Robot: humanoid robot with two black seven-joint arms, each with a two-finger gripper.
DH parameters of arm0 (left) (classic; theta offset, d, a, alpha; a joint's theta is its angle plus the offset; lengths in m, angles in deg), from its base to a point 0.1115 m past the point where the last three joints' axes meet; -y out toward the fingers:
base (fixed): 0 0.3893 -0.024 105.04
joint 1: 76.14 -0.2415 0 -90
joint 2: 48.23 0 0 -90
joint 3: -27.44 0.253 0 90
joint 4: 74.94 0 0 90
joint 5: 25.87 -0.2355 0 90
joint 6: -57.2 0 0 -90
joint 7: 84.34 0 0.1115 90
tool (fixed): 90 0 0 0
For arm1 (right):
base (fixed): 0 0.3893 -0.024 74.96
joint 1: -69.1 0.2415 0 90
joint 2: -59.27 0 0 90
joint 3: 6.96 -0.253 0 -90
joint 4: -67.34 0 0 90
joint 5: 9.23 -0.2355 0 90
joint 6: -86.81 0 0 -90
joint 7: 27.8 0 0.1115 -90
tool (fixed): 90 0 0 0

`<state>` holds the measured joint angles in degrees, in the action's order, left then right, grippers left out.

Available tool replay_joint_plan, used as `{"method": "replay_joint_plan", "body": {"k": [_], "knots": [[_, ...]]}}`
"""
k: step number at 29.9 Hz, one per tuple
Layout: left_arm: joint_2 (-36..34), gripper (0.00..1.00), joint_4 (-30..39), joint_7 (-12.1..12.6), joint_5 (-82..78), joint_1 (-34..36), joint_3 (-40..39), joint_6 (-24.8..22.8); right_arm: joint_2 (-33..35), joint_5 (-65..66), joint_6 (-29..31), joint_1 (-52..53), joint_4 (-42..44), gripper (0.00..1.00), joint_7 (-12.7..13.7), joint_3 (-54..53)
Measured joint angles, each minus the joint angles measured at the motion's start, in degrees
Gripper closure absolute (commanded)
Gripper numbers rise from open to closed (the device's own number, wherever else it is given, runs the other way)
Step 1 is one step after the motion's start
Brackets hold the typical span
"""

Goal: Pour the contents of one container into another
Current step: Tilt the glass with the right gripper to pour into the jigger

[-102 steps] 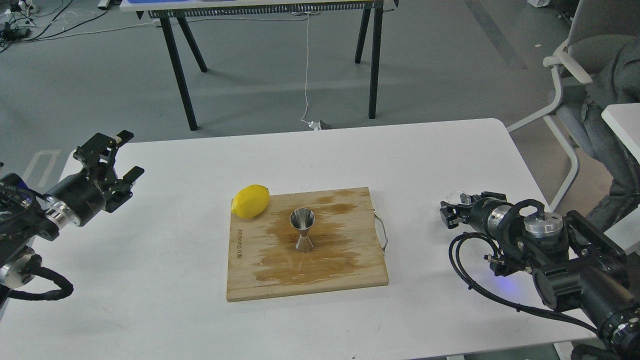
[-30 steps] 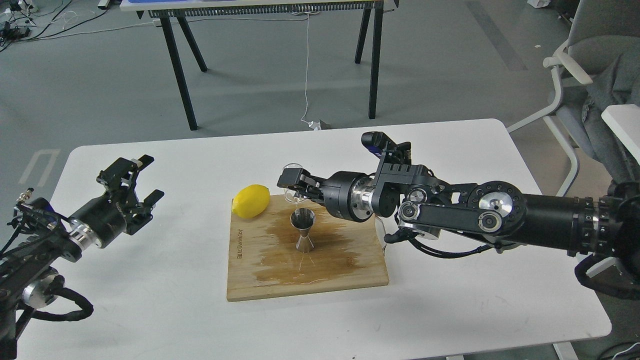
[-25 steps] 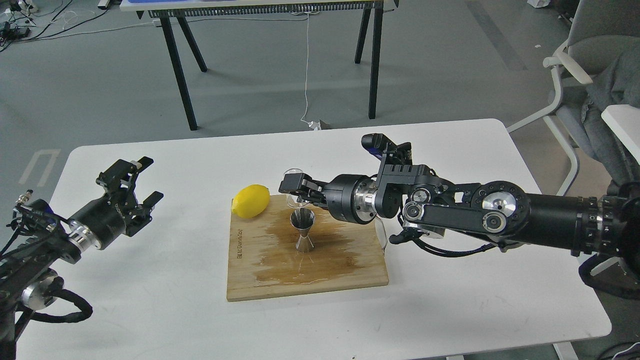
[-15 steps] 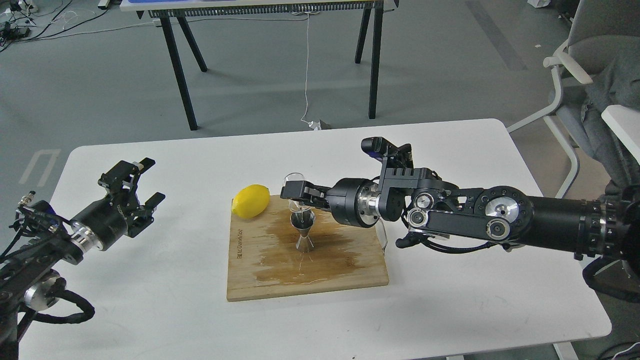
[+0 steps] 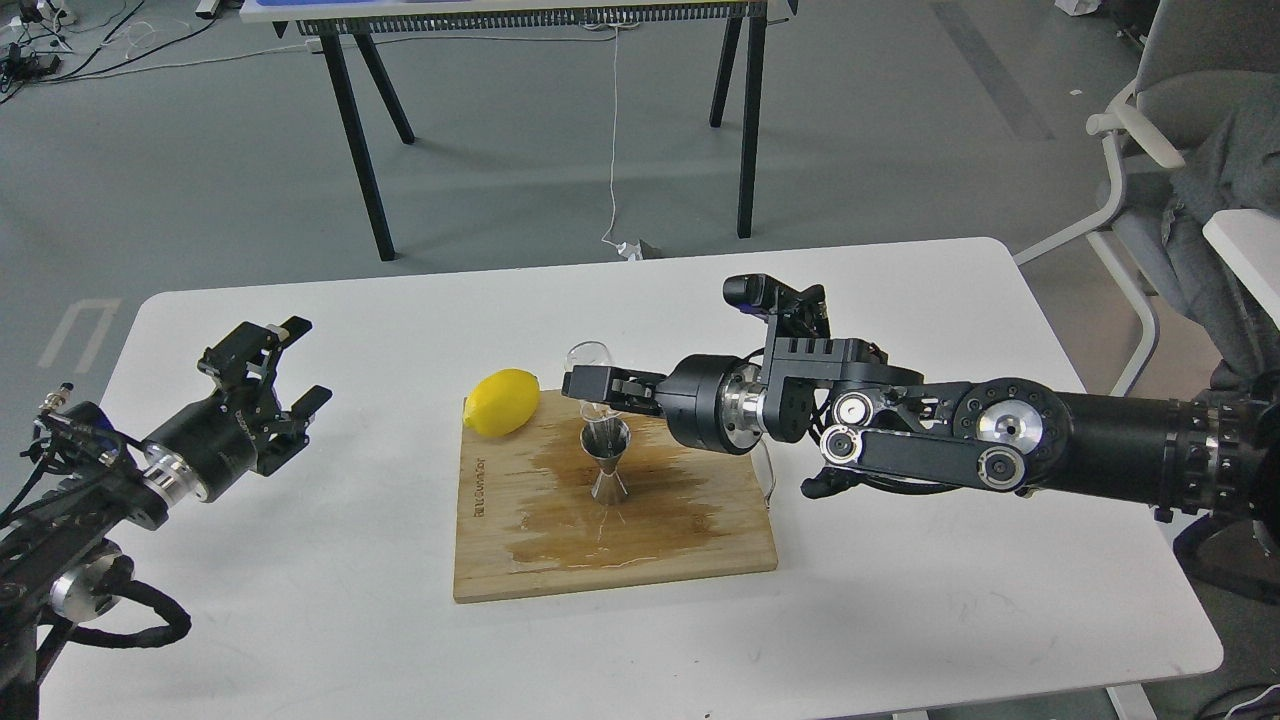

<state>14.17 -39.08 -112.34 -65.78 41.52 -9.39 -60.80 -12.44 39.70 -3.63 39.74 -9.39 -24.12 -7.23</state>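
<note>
The steel jigger (image 5: 606, 460) stands upright in the middle of the wet wooden cutting board (image 5: 700, 540). My right gripper (image 5: 590, 385) is shut on the tiny clear glass cup (image 5: 590, 358) and holds it tipped on its side just above and behind the jigger's mouth. A thin clear stream seems to run from the cup toward the jigger. My left gripper (image 5: 275, 370) hovers open over the table's left side, far from the board, with nothing between its fingers.
A yellow lemon (image 5: 502, 402) lies on the board's back left corner. The board has a metal handle (image 5: 768, 470) on its right edge and a wet stain around the jigger. A chair (image 5: 1150, 130) stands beyond the white table (image 5: 900, 620) at the right.
My right arm has swung in from the table's right side with the glass cup to above the jigger, then rolled the cup over. The left gripper has drifted slightly right.
</note>
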Motion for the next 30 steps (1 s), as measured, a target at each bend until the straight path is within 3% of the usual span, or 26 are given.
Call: {"method": "replay_joint_plan", "body": {"k": [30], "knots": [[0.1,0.01,0.0,0.0,0.0,-0.1,0.0,0.0,2.5,9.2,0.0,0.4,0.1,0.76,-7.7,3.4]]}}
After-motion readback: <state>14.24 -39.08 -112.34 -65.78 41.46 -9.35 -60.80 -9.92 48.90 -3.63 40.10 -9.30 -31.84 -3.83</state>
